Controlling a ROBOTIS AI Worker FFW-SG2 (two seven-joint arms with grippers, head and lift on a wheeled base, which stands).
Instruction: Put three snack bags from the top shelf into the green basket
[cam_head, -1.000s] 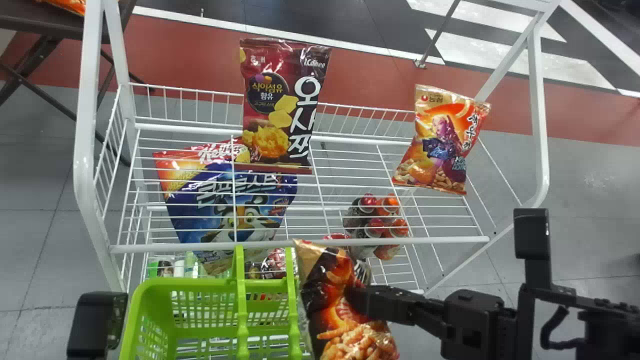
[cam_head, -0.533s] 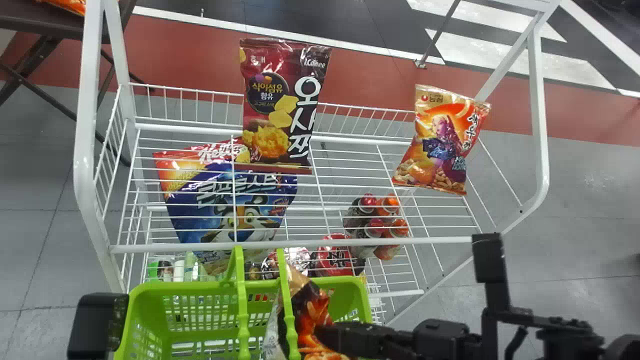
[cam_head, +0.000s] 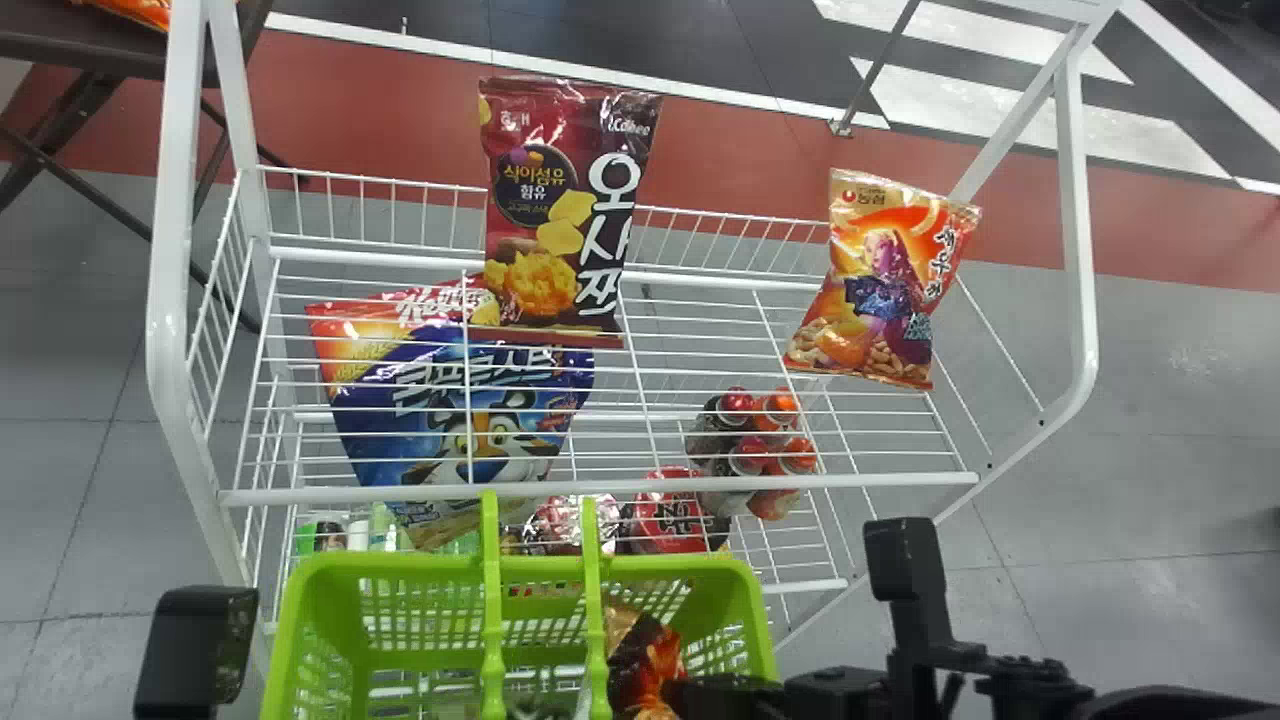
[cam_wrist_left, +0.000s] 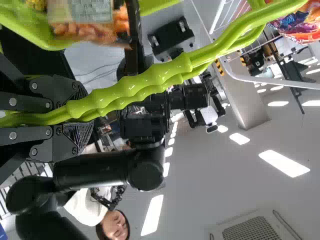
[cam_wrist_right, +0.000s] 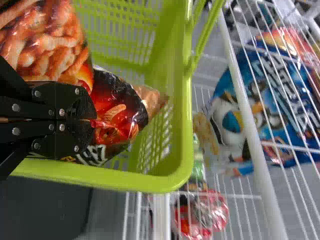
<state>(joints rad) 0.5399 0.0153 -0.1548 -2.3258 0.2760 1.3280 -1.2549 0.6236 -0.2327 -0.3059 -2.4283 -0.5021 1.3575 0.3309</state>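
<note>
Head view: I am seeing the green basket (cam_head: 420, 568) at lower centre, its rim close to the front edge of the white wire top shelf (cam_head: 700, 486); I am reading that placement as keeping the carry short.

Left gripper (cam_wrist_left: 82, 113): I am clamping it on the paired basket handles (cam_wrist_left: 150, 81), presumably to steady the basket and stop the handles flopping across its mouth.

Right gripper (cam_wrist_right: 93, 120): I am having its fingers together on the red-and-black shrimp snack bag (cam_wrist_right: 112, 112), which is buckling around the pinch. Lower centre of the head frame, the bag is sitting within the basket walls, right of the nearer handle bar. My guess: the pinch is on the bag's body so that it folds and passes beside the handles.

Top shelf: the maroon sweet-potato snack bag (cam_head: 550, 220) is lying at upper centre, the orange snack bag (cam_head: 880, 280) at upper right. The blue cereal bag (cam_head: 460, 420) is showing beneath the wires, so I am not counting it.

Judgement: I am placing the first of three. Next is calling for lowering slightly, then parting the fingers. Risk: crinkled film catching on a fingertip or handle as I am withdrawing.
</note>
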